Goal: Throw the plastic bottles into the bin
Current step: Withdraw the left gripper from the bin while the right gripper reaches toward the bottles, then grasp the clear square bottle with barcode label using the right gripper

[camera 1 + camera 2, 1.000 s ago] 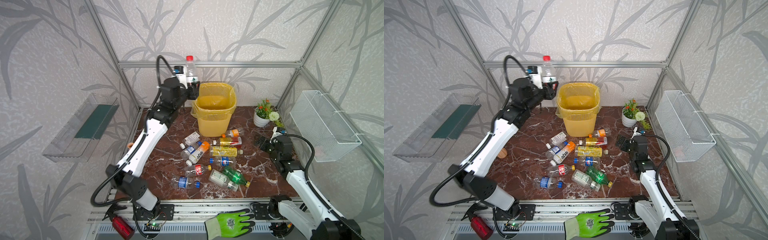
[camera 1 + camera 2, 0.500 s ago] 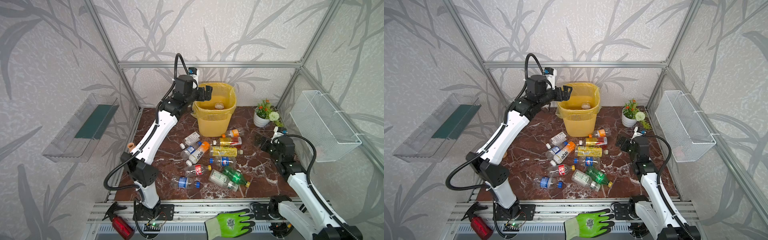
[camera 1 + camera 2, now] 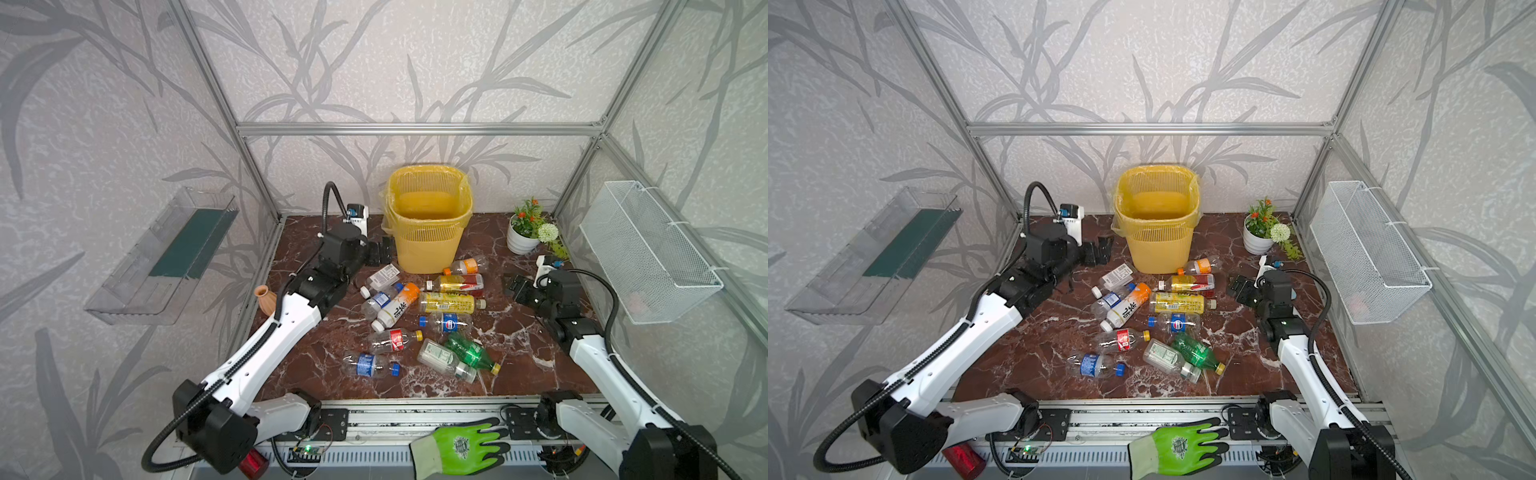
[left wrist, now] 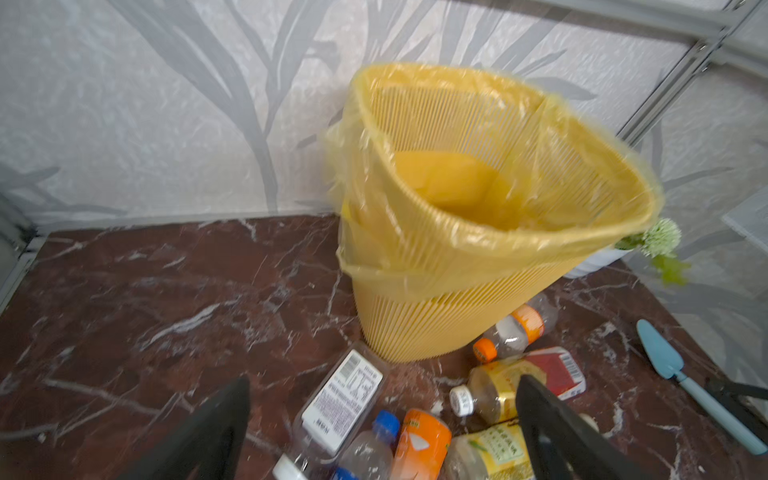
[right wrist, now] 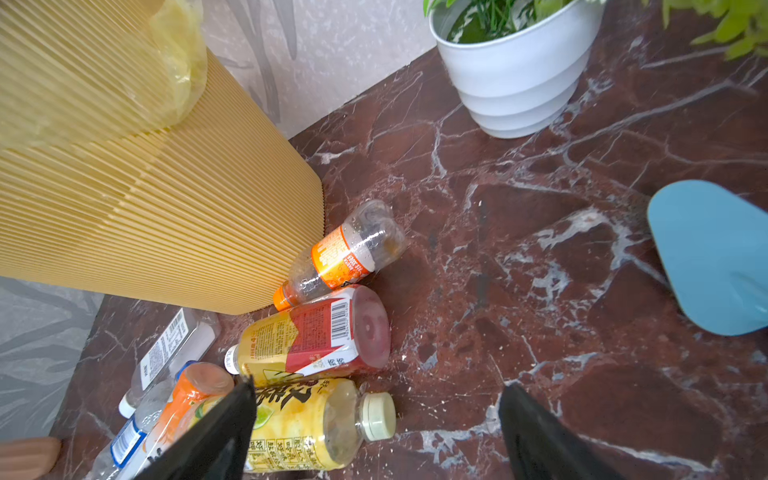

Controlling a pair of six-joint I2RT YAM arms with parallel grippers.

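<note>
The yellow slatted bin (image 3: 428,237) (image 3: 1156,237) (image 4: 478,257) (image 5: 124,187) stands at the back. Several plastic bottles lie on the marble floor before it: a white-labelled one (image 3: 382,276) (image 4: 345,399), an orange one (image 3: 399,305), a yellow-labelled one (image 3: 446,302) (image 5: 307,428), a red-and-yellow one (image 5: 316,340) and a green one (image 3: 471,353). My left gripper (image 3: 380,253) (image 3: 1100,251) (image 4: 382,386) hangs open and empty, well above the floor beside the bin's left side, over the white-labelled bottle. My right gripper (image 3: 515,289) (image 3: 1239,289) (image 5: 380,386) is open and empty, near the yellow-labelled bottle's cap end.
A potted plant (image 3: 525,232) stands right of the bin, with a blue trowel (image 5: 715,257) on the floor near it. A white wire basket (image 3: 648,249) hangs on the right wall, a clear tray (image 3: 166,257) on the left. A terracotta vase (image 3: 264,297) sits at the floor's left edge.
A second ago my left gripper held a bottle high beside the bin. It let go over the bin, then swung partway down at the bin's left. The right arm barely moved.
</note>
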